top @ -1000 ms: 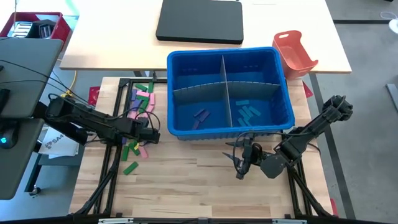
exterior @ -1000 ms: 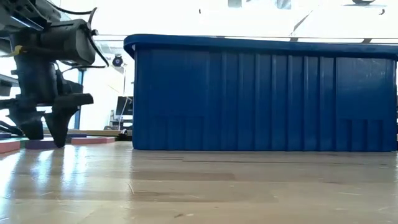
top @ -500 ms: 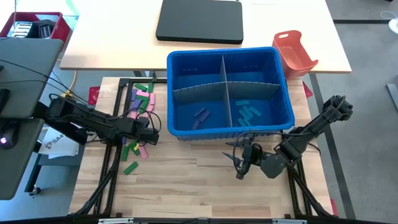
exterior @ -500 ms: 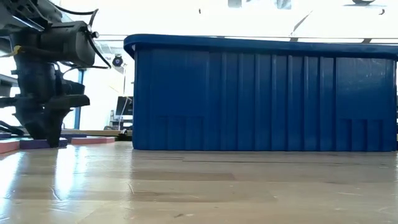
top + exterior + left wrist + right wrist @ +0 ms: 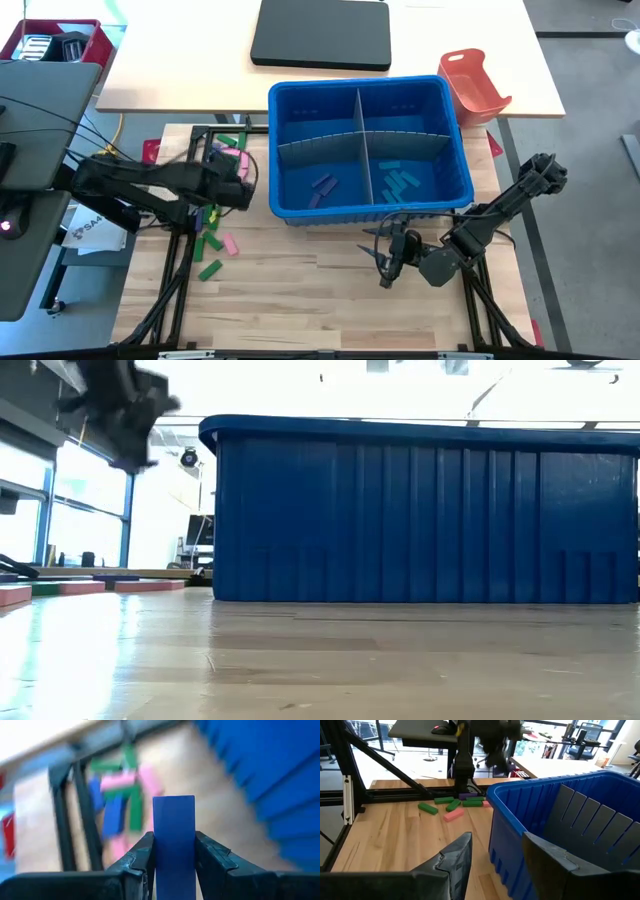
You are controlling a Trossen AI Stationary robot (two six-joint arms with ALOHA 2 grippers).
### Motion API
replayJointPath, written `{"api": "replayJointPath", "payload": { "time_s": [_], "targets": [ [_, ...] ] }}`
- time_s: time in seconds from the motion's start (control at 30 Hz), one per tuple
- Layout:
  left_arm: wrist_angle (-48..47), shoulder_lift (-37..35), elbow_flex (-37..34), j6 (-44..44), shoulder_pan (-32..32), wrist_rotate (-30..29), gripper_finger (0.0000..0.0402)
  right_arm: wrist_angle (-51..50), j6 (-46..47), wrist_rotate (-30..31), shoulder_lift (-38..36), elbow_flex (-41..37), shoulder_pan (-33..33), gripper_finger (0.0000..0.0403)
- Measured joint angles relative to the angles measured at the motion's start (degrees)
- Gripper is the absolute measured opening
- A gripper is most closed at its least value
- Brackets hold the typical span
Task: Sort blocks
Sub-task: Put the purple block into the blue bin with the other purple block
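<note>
A blue flat block stands between the fingers of my left gripper, which is shut on it. That gripper hangs in the air left of the blue bin, above a scatter of green, pink and blue blocks lying flat on the wooden table. More blocks lie in the bin's near compartments. My right gripper waits open near the bin's front wall, with nothing between its fingers. My left gripper pinches the blue block by its two long sides, one finger on each. The block runs on along the fingers and sticks out past their tips. It is lifted clear of the table, slanting down over the scattered blocks.
The bin has grey dividers. An orange-red tray and a black slab lie on the pale table behind it. Black frame rails cross the table's left side. Bare wood spreads in front of the bin.
My left gripper has shut on a blue block among those lying left of the bin. It has then risen steeply and tipped, carrying the block clear of the table. The other blocks have stayed where they were.
</note>
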Motion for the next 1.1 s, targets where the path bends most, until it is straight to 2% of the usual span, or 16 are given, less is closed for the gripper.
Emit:
{"api": "replayJointPath", "payload": {
  "time_s": [0.13,0.2,0.37,0.53,0.67,0.77,0.97,1.1],
  "targets": [
    [4.0,0.6,11.1,9.6,0.2,-3.8,0.0094,0.0,0.2,0.0,0.0,0.0,0.0,0.0169],
    [8.2,2.1,16.1,17.3,1.1,-3.1,0.0094,0.1,-0.4,0.6,0.0,0.0,-0.1,0.0169],
    [21.2,10.3,28.5,36.9,4.4,2.7,0.0094,1.1,-0.7,0.6,0.0,0.0,-1.4,0.0169],
    [22.5,23.8,40.8,46.2,9.2,15.5,0.0094,1.1,-0.7,-1.1,0.0,0.0,-2.4,0.0169],
    [19.4,34.2,46.4,46.1,13.6,25.6,0.0094,1.1,-0.3,-2.1,0.0,0.0,-2.5,0.0169],
    [18.1,40.6,47.4,43.6,16.4,30.1,0.0094,1.0,-0.3,-2.9,0.0,0.0,-2.5,0.0169],
    [17.9,48.5,47.6,38.2,18.3,33.8,0.0094,0.2,-0.3,-3.1,0.0,0.0,-2.5,0.0169],
    [18.1,51.6,47.6,34.1,18.3,33.9,0.0094,-0.5,-0.3,-3.1,0.0,0.0,-2.5,0.0169]
  ]
}}
